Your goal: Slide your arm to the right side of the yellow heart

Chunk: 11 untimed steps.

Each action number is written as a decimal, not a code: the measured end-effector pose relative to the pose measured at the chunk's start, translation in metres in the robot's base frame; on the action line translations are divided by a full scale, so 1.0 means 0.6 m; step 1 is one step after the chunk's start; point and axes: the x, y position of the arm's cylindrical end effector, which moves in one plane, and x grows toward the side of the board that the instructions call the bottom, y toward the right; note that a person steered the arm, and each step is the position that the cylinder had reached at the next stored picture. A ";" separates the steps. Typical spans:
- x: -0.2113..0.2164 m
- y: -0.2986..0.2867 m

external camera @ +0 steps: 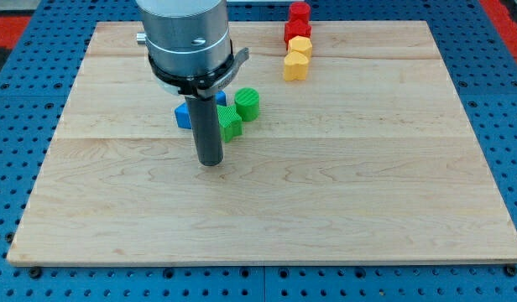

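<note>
While my tip (211,162) rested mid-table (342,193) beside the green blocks (239,113), the yellow heart (295,65) lay well apart, near the far edge; no pincer showed.

A robotics lab bench: a pale wooden board (326,201) lies on a blue perforated metal table (23,126), with a grey cylindrical robot arm (185,33) hanging over its far left and small coloured plastic blocks (297,42) at the far edge

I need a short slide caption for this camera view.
My tip rests on the wooden board, far left and below the yellow heart.
</note>
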 end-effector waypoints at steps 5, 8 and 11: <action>-0.480 0.370; -0.462 0.374; -0.381 0.274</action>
